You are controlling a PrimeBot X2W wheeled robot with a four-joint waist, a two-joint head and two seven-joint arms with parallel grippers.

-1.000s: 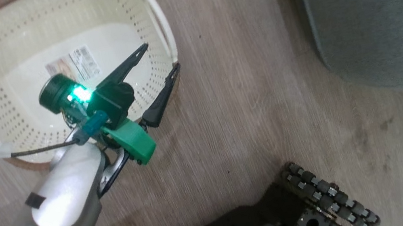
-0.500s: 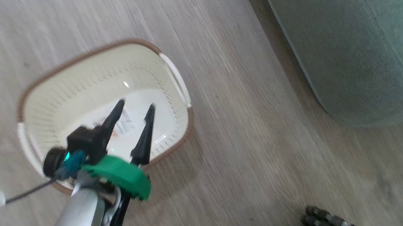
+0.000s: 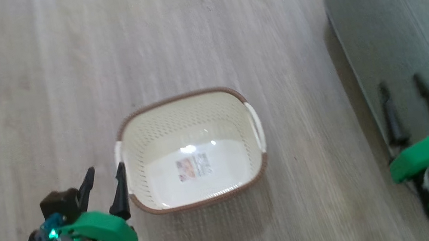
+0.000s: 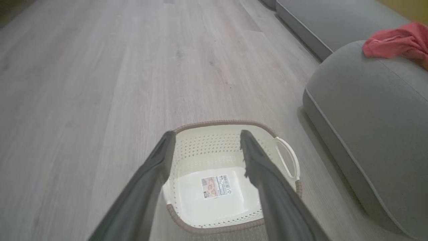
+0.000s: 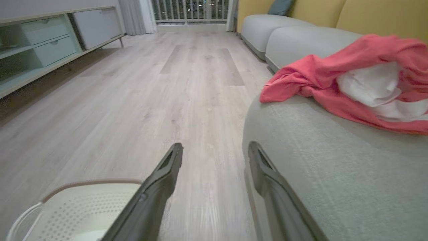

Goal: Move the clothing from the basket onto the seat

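Upright, the basket (image 3: 184,119) lies long axis left-to-right; left gripper (image 3: 105,170) and right gripper (image 3: 400,83) gape empty

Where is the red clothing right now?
The clothing lies on the grey seat, at the right of the right wrist view and the head view's top right corner, away from the basket on the floor.

The basket (image 3: 180,96) is coloured cream and dotted with small holes, rimmed in brown weave, with white handles. The clothing (image 5: 311,77) is coloured bright red with white panels. The seat (image 5: 317,174) is covered in plain grey. The floor (image 3: 59,76) is grained in pale grey-brown. Black and green are shown on the left gripper (image 3: 105,170) and the right gripper (image 3: 400,83).
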